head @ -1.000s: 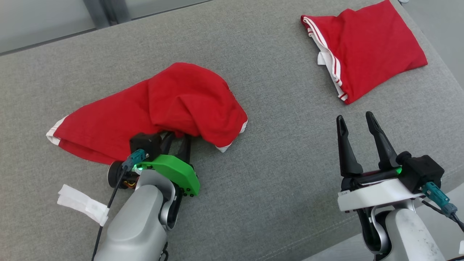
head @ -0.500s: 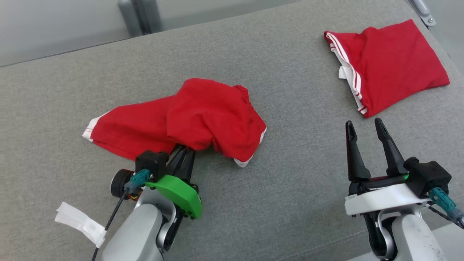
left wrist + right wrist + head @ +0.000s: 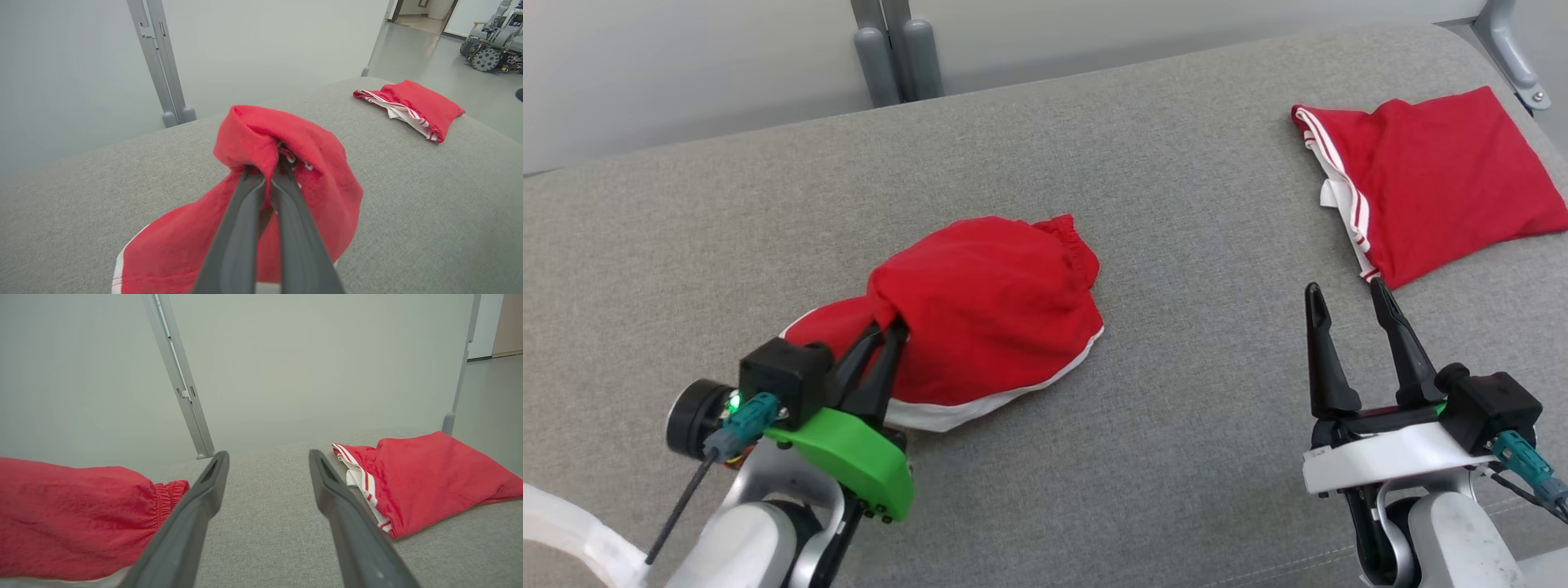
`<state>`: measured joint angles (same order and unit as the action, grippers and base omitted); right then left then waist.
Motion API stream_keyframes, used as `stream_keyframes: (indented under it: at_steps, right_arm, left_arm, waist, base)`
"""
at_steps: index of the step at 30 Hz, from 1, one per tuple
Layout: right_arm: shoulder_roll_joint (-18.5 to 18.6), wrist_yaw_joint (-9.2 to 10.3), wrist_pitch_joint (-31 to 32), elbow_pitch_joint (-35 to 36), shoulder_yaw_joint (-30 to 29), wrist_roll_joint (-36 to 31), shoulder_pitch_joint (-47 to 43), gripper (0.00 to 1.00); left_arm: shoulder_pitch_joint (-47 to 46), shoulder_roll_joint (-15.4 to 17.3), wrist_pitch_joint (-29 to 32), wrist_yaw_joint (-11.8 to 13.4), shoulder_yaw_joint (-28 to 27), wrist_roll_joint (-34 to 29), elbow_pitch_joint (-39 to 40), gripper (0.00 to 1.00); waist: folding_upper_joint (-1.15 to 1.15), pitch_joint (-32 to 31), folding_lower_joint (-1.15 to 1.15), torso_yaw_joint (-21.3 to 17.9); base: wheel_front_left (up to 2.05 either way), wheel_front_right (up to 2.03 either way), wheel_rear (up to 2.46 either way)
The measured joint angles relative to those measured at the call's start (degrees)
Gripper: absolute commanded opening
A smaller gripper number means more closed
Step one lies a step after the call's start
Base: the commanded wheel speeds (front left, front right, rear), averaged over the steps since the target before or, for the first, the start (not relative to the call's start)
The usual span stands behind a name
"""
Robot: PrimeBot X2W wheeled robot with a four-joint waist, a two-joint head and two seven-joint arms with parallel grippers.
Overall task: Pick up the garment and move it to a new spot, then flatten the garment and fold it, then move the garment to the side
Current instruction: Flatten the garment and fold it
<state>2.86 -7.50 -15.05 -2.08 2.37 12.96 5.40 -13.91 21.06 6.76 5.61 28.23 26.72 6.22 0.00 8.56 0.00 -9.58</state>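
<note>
Head view shows the left pincer clamping the garment, its bulk ahead and rightward; right pincer, spread, well apart.

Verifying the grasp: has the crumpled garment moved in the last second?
Yes. Allowing for camera shift, the garment's spread left end has gathered toward the left hand, shut on it, and its gap to the folded garment at right has widened.
</note>
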Motion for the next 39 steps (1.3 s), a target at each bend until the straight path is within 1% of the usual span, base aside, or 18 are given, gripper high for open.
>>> stream_keyframes:
  at_steps: [2,3,8,14,21,22,23,24,28,32,35,39]
  right_arm:
    - [0.01,0.0,0.0,-0.01,0.01,0.09,0.01,1.0]
    - [0.0,0.0,0.0,0.0,0.03,0.15,0.02,1.0]
    - [0.0,0.0,0.0,-0.11,0.63,0.38,0.76,1.0]
    - [0.01,0.0,0.0,-0.6,0.68,0.3,1.33,1.0]
    - [0.0,0.0,0.0,-1.05,0.52,0.05,1.96,1.0]
    - [0.01,0.0,0.0,-1.16,0.58,0.02,2.01,1.0]
    - [0.01,0.0,0.0,-1.29,0.69,0.02,2.05,1.0]
    - [0.0,0.0,0.0,-1.32,0.83,0.02,2.1,1.0]
    - [0.0,0.0,0.0,-1.49,0.59,0.02,2.2,1.0]
    - [0.01,0.0,0.0,-1.59,-0.29,-0.08,1.95,1.0]
    - [0.01,0.0,0.0,-1.59,-0.44,-0.27,1.81,1.0]
    - [0.0,0.0,0.0,-1.64,-0.41,-0.45,1.39,1.0]
  left_arm:
    - [1.27,1.14,1.57,0.93,-1.42,1.72,0.37,0.0]
    - [1.64,1.23,1.99,0.97,-2.05,2.59,-0.15,0.0]
    - [1.41,2.13,2.07,0.88,-4.32,4.59,-8.4,0.0]
    - [-2.63,0.86,-0.77,0.35,-5.78,5.52,-18.45,0.0]
    - [-8.43,-1.77,-4.81,-1.09,-5.78,5.49,-29.88,0.0]
    - [-9.34,-2.11,-5.45,-1.13,-5.71,5.39,-31.48,0.11]
    - [-10.2,-2.45,-6.22,-1.13,-5.72,5.31,-32.93,0.43]
    - [-10.73,-2.68,-6.93,-1.13,-5.72,5.19,-33.84,1.0]
    - [-11.94,-3.96,-10.5,-1.58,-6.04,5.23,-36.86,1.0]
    - [-10.5,-4.14,-13.23,-2.14,-6.55,5.98,-37.95,1.0]
    - [-7.69,-4.38,-14.97,-2.3,-6.75,6.53,-37.21,1.0]
    - [-3.68,-5.12,-16.56,-2.41,-6.72,7.54,-34.1,1.0]
  waist:
    - [0.0,0.3,0.0,-0.05]
    - [0.0,0.44,0.0,-0.09]
    - [0.0,1.51,0.0,-0.63]
    - [0.0,2.82,0.0,-1.58]
    - [0.0,3.73,0.0,-1.58]
    - [0.0,3.78,0.0,-1.51]
    - [0.0,3.78,0.0,-1.49]
    - [0.0,3.77,0.0,-1.49]
    - [0.0,3.57,0.0,-1.25]
    - [0.0,2.94,0.0,-0.48]
    - [0.0,2.4,0.0,0.44]
    - [0.0,1.68,0.0,1.97]
  base:
    - [0.0,0.0,0.0]
    - [0.0,0.0,0.0]
    - [0.0,0.0,0.0]
    - [0.0,0.0,0.0]
    - [0.0,0.0,0.0]
    - [0.0,0.0,0.0]
    - [0.0,0.0,0.0]
    - [0.0,0.0,0.0]
    - [0.0,0.0,0.0]
    - [0.0,0.0,0.0]
    - [0.0,0.0,0.0]
    - [0.0,0.0,0.0]
